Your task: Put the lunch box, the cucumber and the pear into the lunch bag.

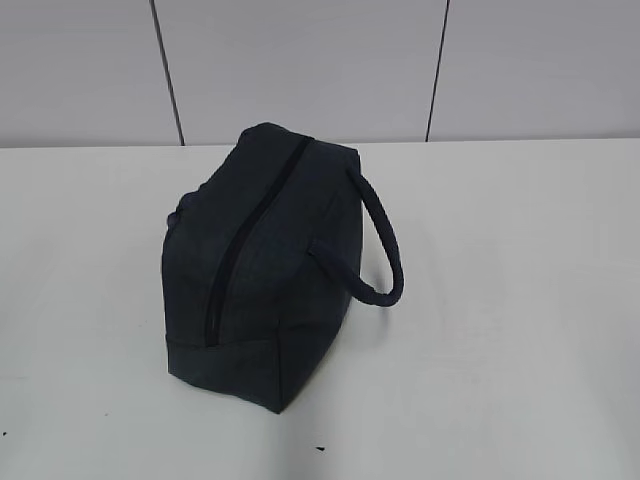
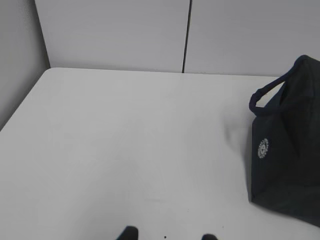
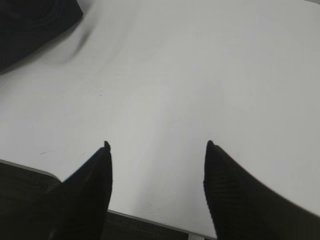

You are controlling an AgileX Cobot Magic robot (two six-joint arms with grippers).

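Well, the lunch bag stands alone in the middle of the white surface, its zipper run shut along the top and one loop handle drooping to the right side. I see no lunch box, cucumber or pear anywhere — I judge they are zipped inside. My right jaws are spread wide and empty over the bare near edge, well clear of the bag. Of my left jaws only the two tips peek in, parted and holding nothing — drawn back, I'd guess, to leave the bag undisturbed.
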